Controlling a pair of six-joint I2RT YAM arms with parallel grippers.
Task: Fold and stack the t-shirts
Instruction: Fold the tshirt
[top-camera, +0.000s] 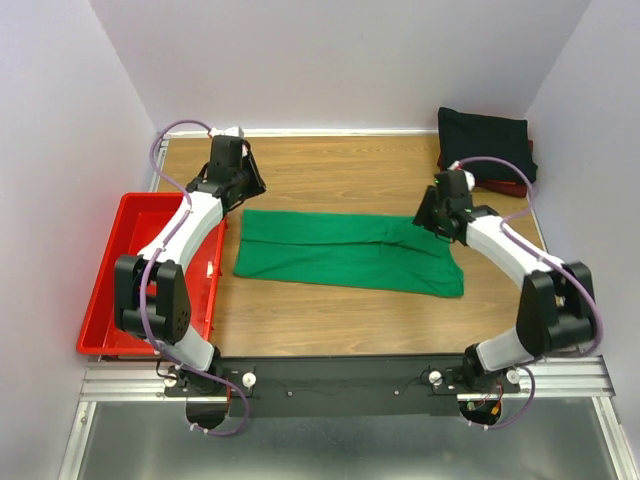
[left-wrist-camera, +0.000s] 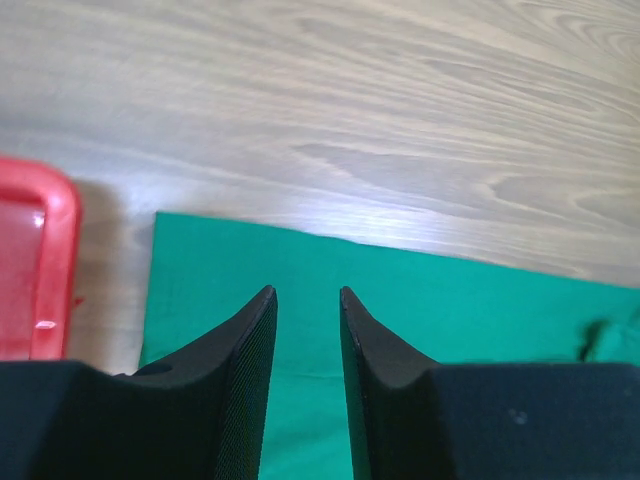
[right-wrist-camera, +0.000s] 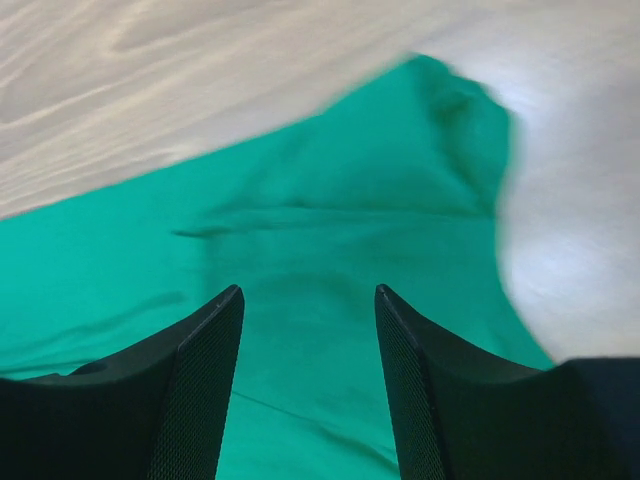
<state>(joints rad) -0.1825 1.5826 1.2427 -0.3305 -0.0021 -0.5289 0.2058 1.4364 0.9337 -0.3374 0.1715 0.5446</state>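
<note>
Wooden surface (top-camera: 330, 180) carries a bright green cloth t-shirt (top-camera: 345, 252); both arms bend over its ends, left gripper (left-wrist-camera: 306, 292) and right gripper (right-wrist-camera: 308, 290) parted, empty.

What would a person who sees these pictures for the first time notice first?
The bright green t-shirt, folded into a long strip across the middle of the table, with the left gripper and right gripper open above its ends. Then the red tray at the left edge, and the black t-shirt lying on a dark red t-shirt in the far right corner.
</note>
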